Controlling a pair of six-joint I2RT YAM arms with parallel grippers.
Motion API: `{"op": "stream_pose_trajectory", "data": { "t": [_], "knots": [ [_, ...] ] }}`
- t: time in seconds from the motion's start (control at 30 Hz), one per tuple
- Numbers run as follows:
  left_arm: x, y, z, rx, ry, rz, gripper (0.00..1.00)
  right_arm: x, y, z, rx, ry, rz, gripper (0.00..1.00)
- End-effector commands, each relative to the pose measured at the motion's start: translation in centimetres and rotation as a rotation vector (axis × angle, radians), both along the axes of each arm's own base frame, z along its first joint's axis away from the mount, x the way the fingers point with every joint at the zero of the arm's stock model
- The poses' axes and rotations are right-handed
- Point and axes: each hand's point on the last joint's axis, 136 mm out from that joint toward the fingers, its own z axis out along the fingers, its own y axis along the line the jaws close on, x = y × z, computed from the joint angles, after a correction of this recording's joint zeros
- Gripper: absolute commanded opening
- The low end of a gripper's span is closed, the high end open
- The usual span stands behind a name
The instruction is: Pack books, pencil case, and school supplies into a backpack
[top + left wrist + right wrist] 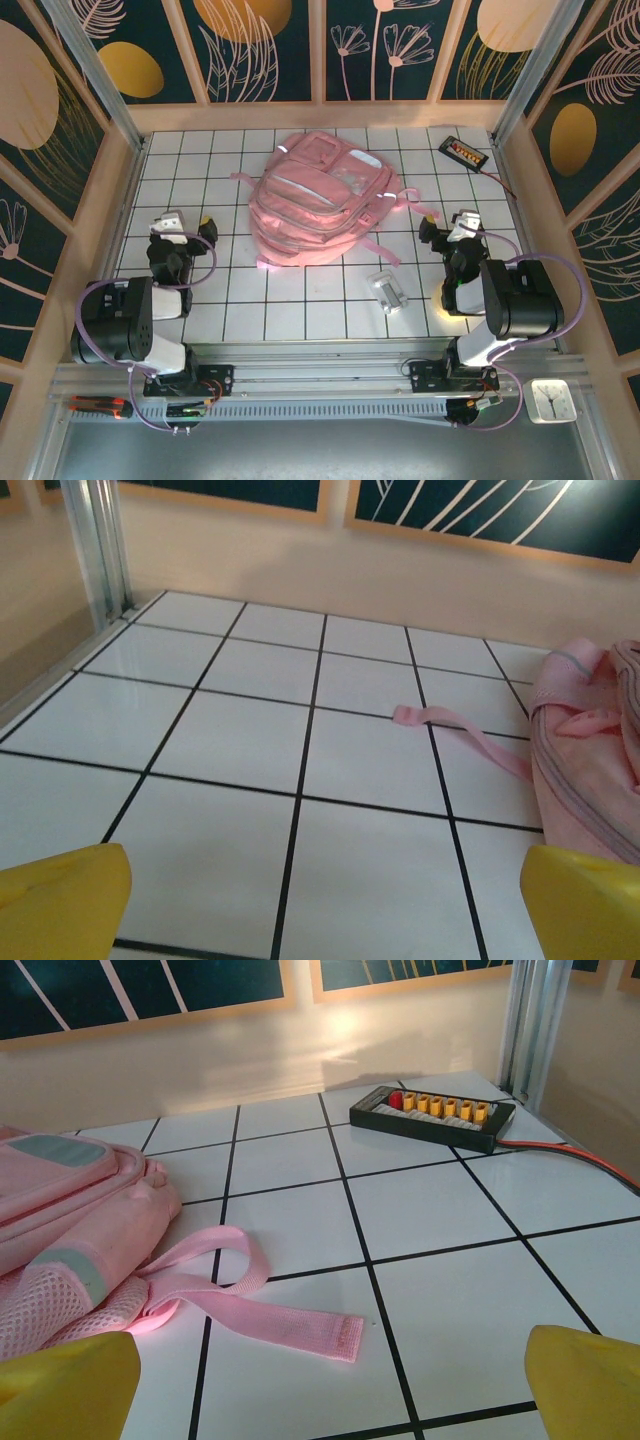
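Backpack lies flat mid-table, clear pockets up, straps trailing off both sides. Silver clip sits on the tiles near the backpack's near right corner, not touching it. Black slab is at the far right corner. Left gripper is left of the backpack, jaws wide, empty, with yellow fingers over bare tile. Right gripper is right of the backpack, jaws wide, empty, with a strap flat on the tile ahead of it.

The backpack lies on the table between the left pincer and right pincer, both gaping.
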Motion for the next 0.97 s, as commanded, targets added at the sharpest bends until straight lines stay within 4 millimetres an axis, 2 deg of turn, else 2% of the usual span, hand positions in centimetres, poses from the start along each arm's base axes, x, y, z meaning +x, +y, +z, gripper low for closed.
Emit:
{"op": "stream_pose_trajectory", "data": {
  "t": [0.0,0.07,0.17,0.23,0.3,0.93],
  "knots": [
    [0.6,-0.5,2.2,0.054,-0.089,-0.004,0.99,0.5,-0.3,1.4,0.010,-0.056,-0.005,0.99],
    [-1.3,-0.3,2.8,0.053,-0.183,0.021,0.99,0.5,-0.3,1.4,0.011,-0.057,-0.005,0.99],
    [-2.0,1.3,2.6,0.028,-0.171,0.121,0.99,0.5,-0.2,1.3,0.012,-0.054,-0.002,0.99],
    [-1.4,2.1,2.1,0.018,-0.140,0.169,0.99,0.5,-0.3,1.3,0.012,-0.054,-0.001,0.99],
    [-0.1,1.7,1.6,0.048,-0.090,0.177,0.99,0.6,-0.3,1.4,0.014,-0.054,-0.001,0.99],
    [-0.4,1.3,1.9,0.060,-0.104,0.166,0.99,0.7,-0.1,1.3,0.010,-0.049,0.019,0.99]
  ]
}}
